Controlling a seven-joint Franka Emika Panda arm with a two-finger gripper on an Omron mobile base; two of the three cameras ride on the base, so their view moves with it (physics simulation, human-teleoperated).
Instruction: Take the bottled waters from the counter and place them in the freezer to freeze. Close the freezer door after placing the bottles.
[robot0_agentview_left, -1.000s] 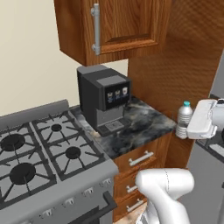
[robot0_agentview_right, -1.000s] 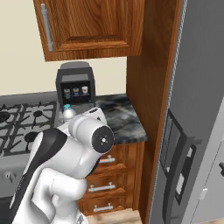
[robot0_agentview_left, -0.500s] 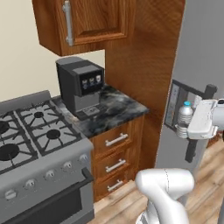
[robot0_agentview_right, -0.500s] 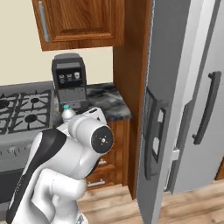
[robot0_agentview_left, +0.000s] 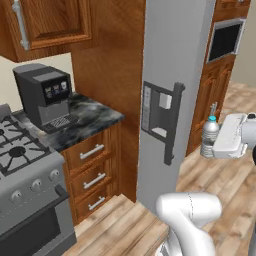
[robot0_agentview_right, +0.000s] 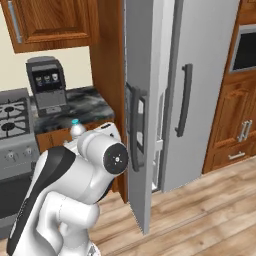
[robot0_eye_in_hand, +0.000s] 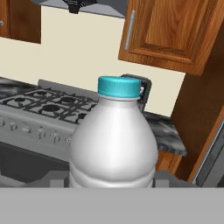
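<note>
Hand view: gripper (robot0_eye_in_hand: 113, 186) clamped around upright teal-capped water bottle (robot0_eye_in_hand: 113, 140).

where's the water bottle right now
The water bottle is held in the gripper, off the counter, at the right of the left base view beyond the freezer door.

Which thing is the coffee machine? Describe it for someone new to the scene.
Start at the dark marbled counter between the grey stove and the tall wooden panel. The coffee machine stands at its back, under the wooden wall cabinet. It is the boxy black appliance with small buttons on its front.
</note>
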